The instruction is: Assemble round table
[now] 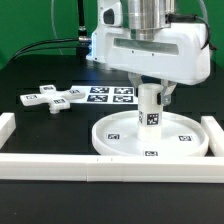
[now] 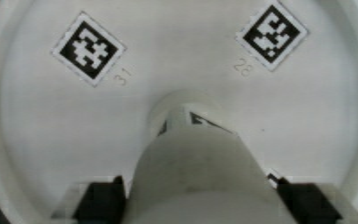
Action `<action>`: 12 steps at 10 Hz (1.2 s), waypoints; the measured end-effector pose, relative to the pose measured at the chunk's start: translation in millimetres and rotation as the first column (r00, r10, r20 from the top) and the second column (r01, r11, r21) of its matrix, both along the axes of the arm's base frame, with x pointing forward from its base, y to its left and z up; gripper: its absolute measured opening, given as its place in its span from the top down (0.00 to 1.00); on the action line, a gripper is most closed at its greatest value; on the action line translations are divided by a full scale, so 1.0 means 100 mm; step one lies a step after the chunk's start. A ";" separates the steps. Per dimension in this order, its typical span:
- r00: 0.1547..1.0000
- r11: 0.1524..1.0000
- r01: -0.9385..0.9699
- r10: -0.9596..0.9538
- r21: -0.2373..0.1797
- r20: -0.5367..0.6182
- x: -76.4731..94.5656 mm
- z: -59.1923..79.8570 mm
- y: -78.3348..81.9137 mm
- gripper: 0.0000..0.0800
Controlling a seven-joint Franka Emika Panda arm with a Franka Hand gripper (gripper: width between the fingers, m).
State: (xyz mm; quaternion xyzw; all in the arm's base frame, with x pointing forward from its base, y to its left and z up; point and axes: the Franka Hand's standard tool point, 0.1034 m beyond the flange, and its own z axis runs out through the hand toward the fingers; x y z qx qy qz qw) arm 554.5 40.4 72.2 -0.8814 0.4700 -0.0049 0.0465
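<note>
Single arm over the bench (image 1: 40, 70). The pincer (image 1: 151, 90) was closed on the leg (image 1: 150, 115), high on its body. In the wrist view the dark pads (image 2: 101, 200) sat against both sides of the leg (image 2: 197, 165) with no gap showing.

The leg stood upright at the middle of the round disc (image 1: 125, 145). Its lower end was at the disc face. Whether it was seated in a socket or merely resting could not be told. The disc lay flat, rim up, just behind the front border bar (image 1: 100, 165). The cross-shaped base (image 1: 55, 97) lay loose on the bench, well apart toward the exterior view's left, beside the marker board (image 1: 105, 95).

Step in hand, as judged: fixing the leg into the disc centre.

Notes on doing it well:
- Keep the leg plumb. Any tilt would likely cross the joint and jam it.
- Press down lightly while turning; too much force could skid the disc along the bench.
- The disc (image 2: 176, 60) looked unrestrained apart from the bar, so it may spin with the leg. Watch its two tags (image 2: 92, 47) in the wrist view for drift.
- Turn in short arcs and regrip low-risk, letting go only once the leg stands on its own.
</note>
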 end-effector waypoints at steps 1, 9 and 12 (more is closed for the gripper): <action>1.000 1.000 0.010 -0.010 0.001 -0.001 0.00 0.00 0.00 0.49; 0.914 0.916 -0.400 0.401 -0.036 0.057 -0.18 0.18 -0.01 0.19; 0.911 0.913 -0.406 0.408 -0.036 0.056 -0.18 0.16 0.00 0.19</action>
